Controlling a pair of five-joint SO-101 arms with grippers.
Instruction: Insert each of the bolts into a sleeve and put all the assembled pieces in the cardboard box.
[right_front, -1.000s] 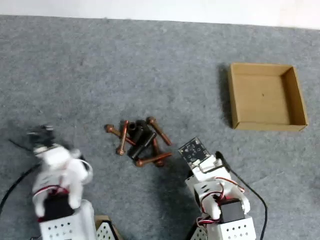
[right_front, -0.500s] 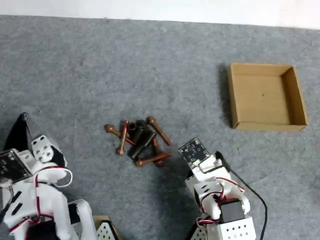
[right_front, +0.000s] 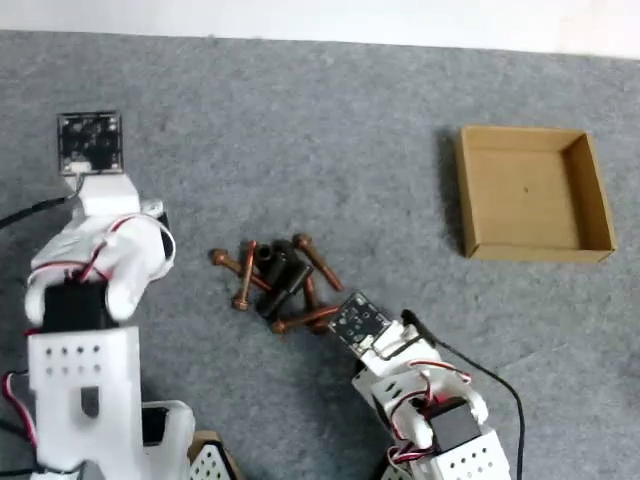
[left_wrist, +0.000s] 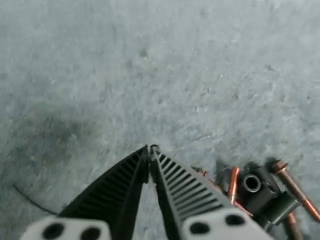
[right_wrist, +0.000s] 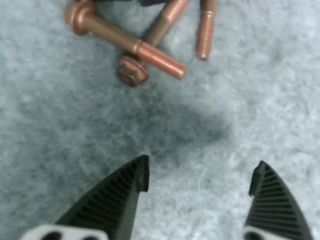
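Several copper bolts (right_front: 300, 318) and black sleeves (right_front: 280, 275) lie in a heap mid-table. The cardboard box (right_front: 530, 195) stands empty at the back right. My left arm (right_front: 100, 250) is raised to the left of the heap. Its gripper (left_wrist: 151, 150) is shut with nothing in it, above bare carpet, and the sleeves (left_wrist: 257, 192) and bolts (left_wrist: 292, 187) lie off to one side of it. My right arm (right_front: 400, 360) sits just front-right of the heap. Its gripper (right_wrist: 200, 175) is open over carpet, a short way from two crossed bolts (right_wrist: 127, 42).
Grey carpet (right_front: 330, 130) covers the whole table. Open carpet lies between the heap and the box. Cables trail from the wrist cameras of both arms.
My left arm has risen from a low folded pose at the front left and now stretches farther back over the table. My right arm has shifted left toward the heap.
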